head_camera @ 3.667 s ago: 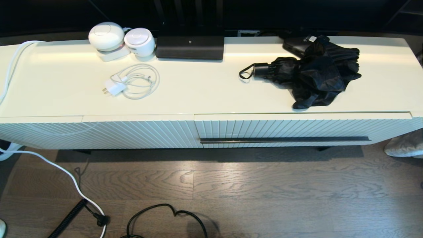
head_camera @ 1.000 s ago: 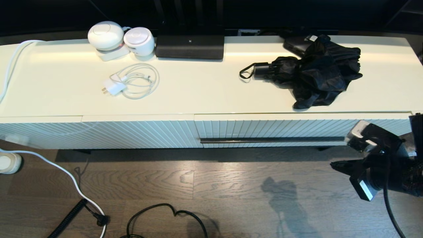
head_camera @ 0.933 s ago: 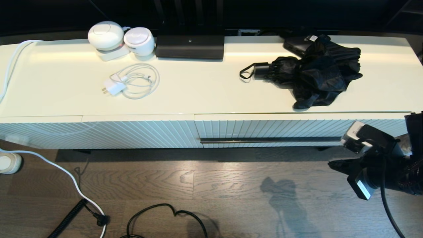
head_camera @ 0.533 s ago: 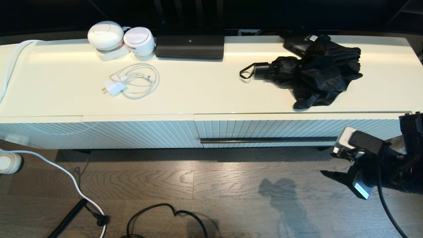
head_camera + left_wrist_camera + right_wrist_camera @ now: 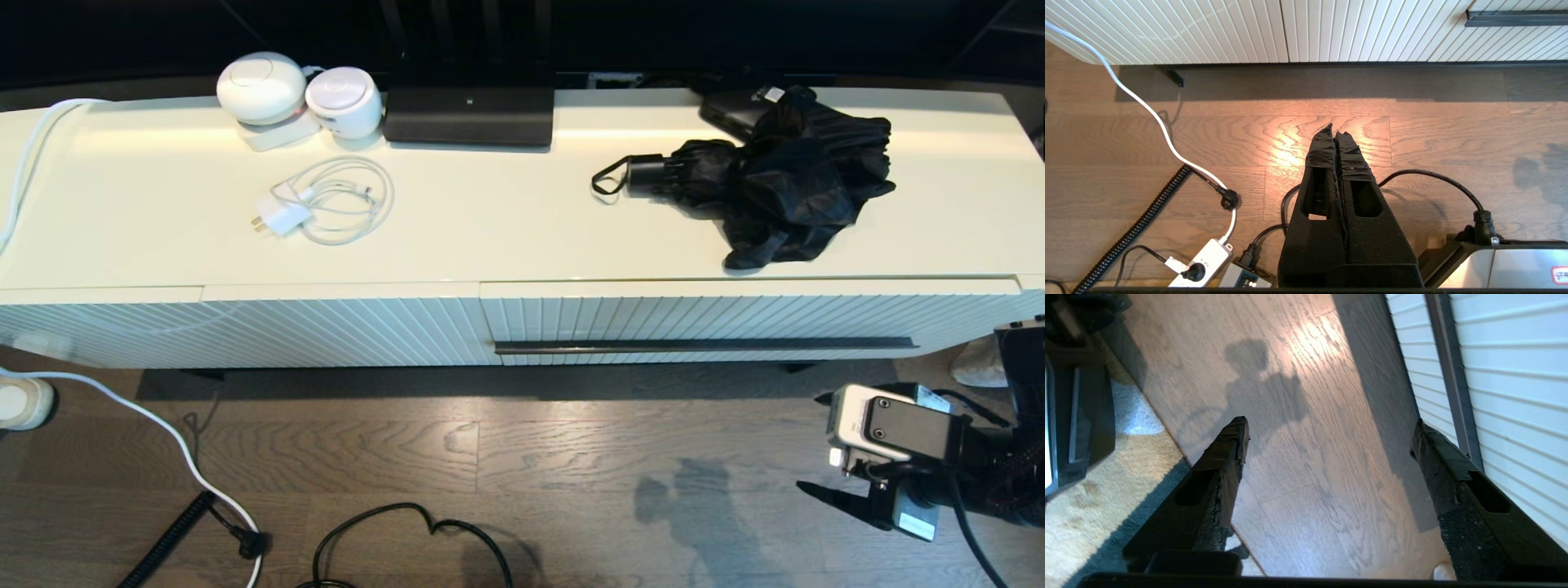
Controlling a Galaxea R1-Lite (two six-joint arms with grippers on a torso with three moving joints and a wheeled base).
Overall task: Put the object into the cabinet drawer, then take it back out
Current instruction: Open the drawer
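Retreat is what the head view shows: within the last second the right gripper (image 5: 833,490) dropped from the right end of the bar handle (image 5: 706,345) down and back toward 5 o'clock, and now hangs over the wooden floor (image 5: 490,457), fingers spread wide, holding nothing. The handle lies fully uncovered again and the cabinet drawer (image 5: 735,318) is still closed, so opening it has probably not begun and a fresh approach looks needed.

The umbrella (image 5: 767,184) lies on the cabinet top (image 5: 490,237) at 1 o'clock, above the drawer, its fabric close to the front edge.

Open floor lies between gripper and drawer front, so the drawer has room to slide out. The left gripper (image 5: 1336,130) is parked high over the floor, fingers pressed together, above loose cables (image 5: 1167,134).
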